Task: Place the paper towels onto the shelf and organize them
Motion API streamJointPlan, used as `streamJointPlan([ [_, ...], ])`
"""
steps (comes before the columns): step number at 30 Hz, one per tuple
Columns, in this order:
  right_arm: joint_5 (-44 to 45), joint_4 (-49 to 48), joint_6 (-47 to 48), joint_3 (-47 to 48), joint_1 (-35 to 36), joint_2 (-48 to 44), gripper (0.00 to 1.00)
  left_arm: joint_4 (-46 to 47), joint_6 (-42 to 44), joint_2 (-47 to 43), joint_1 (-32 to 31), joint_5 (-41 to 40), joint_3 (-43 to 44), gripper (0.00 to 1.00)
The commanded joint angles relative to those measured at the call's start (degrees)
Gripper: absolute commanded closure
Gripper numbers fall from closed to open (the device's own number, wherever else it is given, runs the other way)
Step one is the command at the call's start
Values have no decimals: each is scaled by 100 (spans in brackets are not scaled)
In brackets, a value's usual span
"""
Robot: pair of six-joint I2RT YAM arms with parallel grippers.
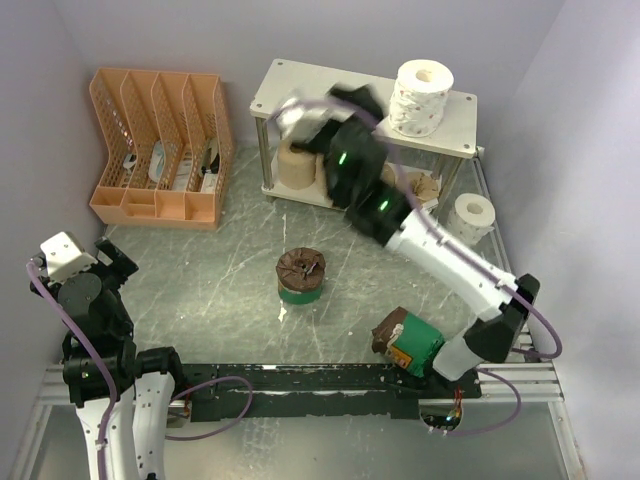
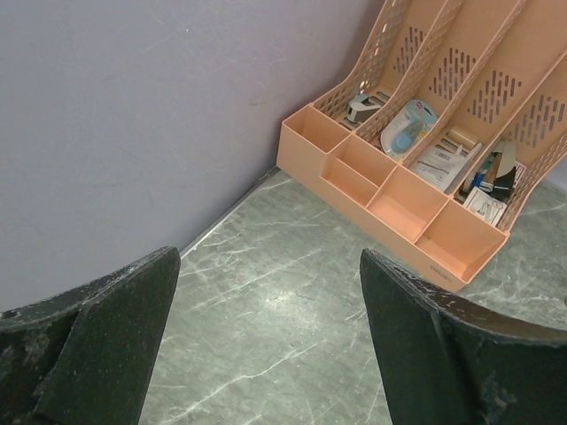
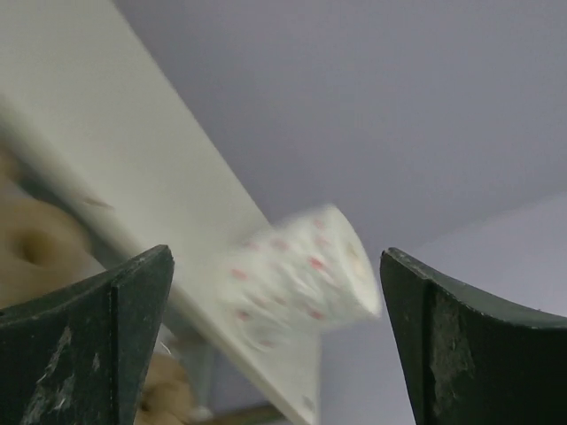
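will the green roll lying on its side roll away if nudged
Probably: the green roll lies on its curved side on the flat table, so a nudge would likely set it rolling. Its crumpled brown end suggests soft paper that may dent when squeezed.

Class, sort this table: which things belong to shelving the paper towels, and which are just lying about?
For the job: shelf; white roll on its top board; white roll beside it; beige roll on its lower board; green-banded roll standing upright; green-banded roll lying on its side.
Lying about: orange file organizer.
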State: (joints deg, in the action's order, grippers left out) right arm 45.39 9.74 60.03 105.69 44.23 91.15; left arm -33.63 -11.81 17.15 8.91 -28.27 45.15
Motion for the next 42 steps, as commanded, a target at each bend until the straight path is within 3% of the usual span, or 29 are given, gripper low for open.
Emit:
streamJointPlan([
  [1, 469, -3960, 774, -1678, 1822, -729, 0, 199, 11, 18, 92, -44, -23, 6],
  [3, 967, -3407, -732, -2177, 2175, -885, 0, 183, 10, -1, 137, -80, -19, 6],
  [6, 1522, -1547, -3667, -2502, 2231, -932, 0, 190, 4, -1, 197, -49, -15, 6],
  [7, 1574, -798, -4918, -2505, 2223, -888, 0, 190, 11, -1, 199, -39, -15, 6],
  [11, 1317, 1480, -7933, -2679, 2218, -770, 0, 163, 38, -2, 206, -40, -7, 6],
  [16, -354, 1743, -10093, -3868, 2228, -1317, 0, 183, 39, 5, 253, 31, -22, 6],
  [21, -716, 1447, -12479, -5358, 2252, -2325, 0, 148, 39, -1, 301, 56, -3, 6],
  [25, -512, 1592, -13704, -6091, 2335, -2922, 0, 146, 39, 11, 311, 92, -14, 6],
  [28, -396, 1702, -13892, -6173, 2337, -2931, 2, 154, 30, 16, 326, 124, -15, 6],
  [36, -284, 1326, -14215, -6054, 2336, -2104, 3, 138, 34, 17, 336, 155, -5, 6],
  [42, 163, 1780, -15010, -5690, 2338, -1337, 8, 90, 48, 15, 338, 164, 3, 6],
])
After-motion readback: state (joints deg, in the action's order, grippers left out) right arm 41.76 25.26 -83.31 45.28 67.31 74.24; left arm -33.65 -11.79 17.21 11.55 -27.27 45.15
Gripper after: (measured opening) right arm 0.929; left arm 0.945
